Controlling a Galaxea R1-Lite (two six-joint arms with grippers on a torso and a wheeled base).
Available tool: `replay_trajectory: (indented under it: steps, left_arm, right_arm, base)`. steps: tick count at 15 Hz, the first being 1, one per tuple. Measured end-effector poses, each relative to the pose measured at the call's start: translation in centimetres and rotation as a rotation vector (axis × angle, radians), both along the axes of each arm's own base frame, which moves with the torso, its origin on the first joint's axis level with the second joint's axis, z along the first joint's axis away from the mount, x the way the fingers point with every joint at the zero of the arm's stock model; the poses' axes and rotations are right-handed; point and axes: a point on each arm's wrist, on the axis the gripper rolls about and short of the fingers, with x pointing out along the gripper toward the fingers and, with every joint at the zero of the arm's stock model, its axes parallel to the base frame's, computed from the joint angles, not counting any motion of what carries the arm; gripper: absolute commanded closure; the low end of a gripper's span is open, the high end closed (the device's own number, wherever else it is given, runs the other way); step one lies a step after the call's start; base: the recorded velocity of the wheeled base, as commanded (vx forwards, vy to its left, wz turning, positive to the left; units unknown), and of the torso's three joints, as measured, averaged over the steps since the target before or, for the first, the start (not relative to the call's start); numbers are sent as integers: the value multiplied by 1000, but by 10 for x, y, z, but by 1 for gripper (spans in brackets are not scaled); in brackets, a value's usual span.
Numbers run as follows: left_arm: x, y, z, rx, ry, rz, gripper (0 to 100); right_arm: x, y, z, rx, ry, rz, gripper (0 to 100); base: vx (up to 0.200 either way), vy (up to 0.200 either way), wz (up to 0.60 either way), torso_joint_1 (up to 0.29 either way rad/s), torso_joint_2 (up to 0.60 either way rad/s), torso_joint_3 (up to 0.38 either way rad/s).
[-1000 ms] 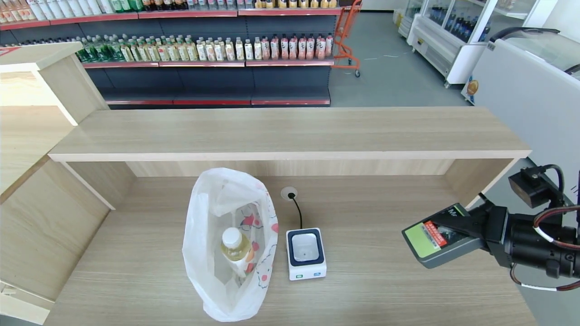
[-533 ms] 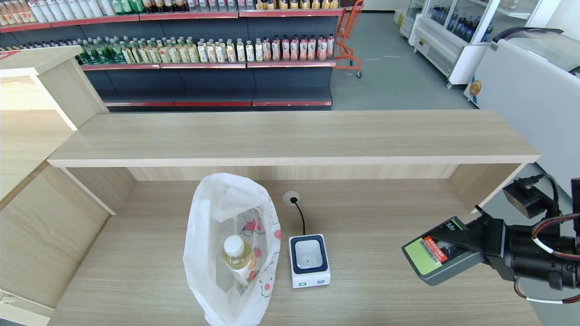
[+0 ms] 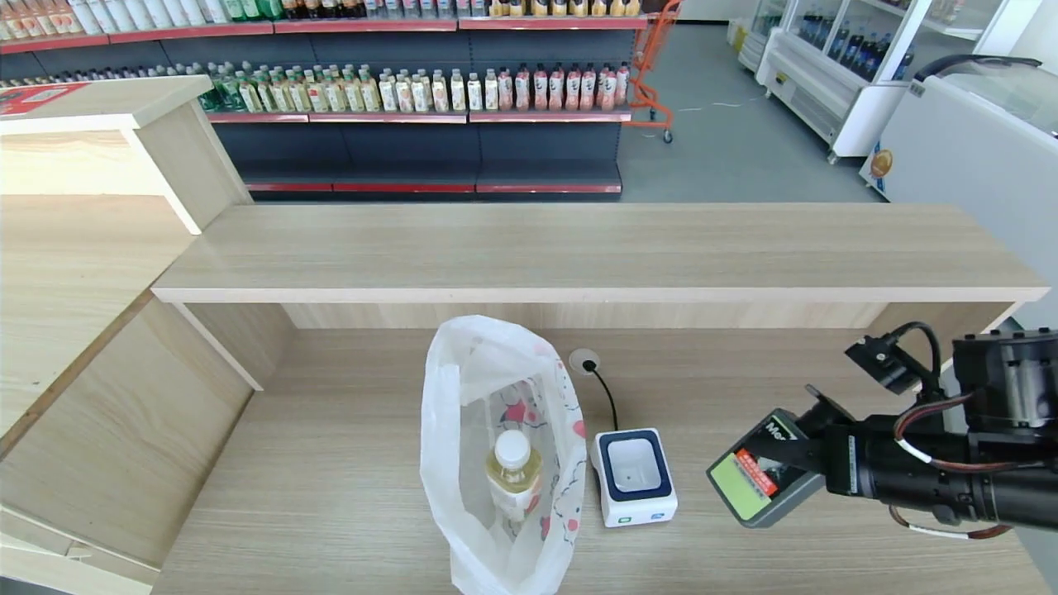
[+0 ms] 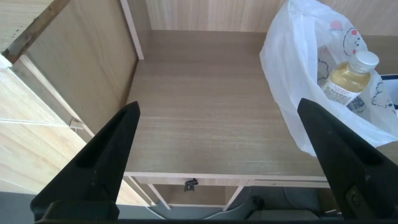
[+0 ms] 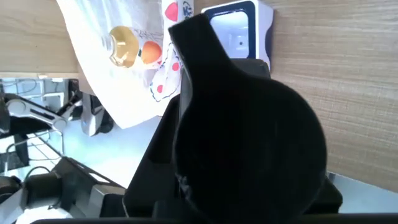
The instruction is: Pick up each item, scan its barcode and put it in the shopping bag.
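1. My right claw [image 3: 800,442] is clamped on a dark grey box [image 3: 754,481]. It grips the box at the end toward 3 o'clock, and the green and red label faces up.
2. The box hangs above the counter [image 3: 331,463], tilted, with the end toward 9 o'clock lower. It sits at 3 o'clock from the scanner [image 3: 633,476], near it and not touching.
3. The scanner stands on the counter, window facing up. Its black cable [image 3: 607,398] runs toward 11 o'clock into a round hole [image 3: 583,360] in the counter.
4. The shopping bag [image 3: 442,446] is at 9 o'clock from the scanner, just beside it, mouth open. I can't tell whether the two touch.
5. A bottle [image 3: 512,468] with yellow liquid and a white cap stands inside the bag.
6. My left claw [image 4: 217,109] is spread wide above the counter top. In the left wrist view the bag shows off to one side of it, well apart.
7. A raised ledge [image 3: 579,248] runs across at 12 o'clock behind the bag and scanner. Store shelves of bottles [image 3: 413,89] stand beyond it.
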Motion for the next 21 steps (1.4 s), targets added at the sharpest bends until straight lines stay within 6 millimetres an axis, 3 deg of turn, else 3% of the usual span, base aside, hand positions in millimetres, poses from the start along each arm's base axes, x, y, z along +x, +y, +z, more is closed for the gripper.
replay_trajectory:
  steps: [6,13,21]
  left_arm:
    - [0,0,0,0,0,1,0]
    - [0,0,0,0,0,0,0]
    - [0,0,0,0,0,1,0]
  right_arm:
    - [43,16,-37,-26,-23,28,100]
    - [83,46,-60,-28,-9,92,100]
    - [107,77,-80,-25,-35,154,100]
  base:
    - [0,0,0,0,0,0]
    - [0,0,0,0,0,0]
    - [0,0,0,0,0,0]
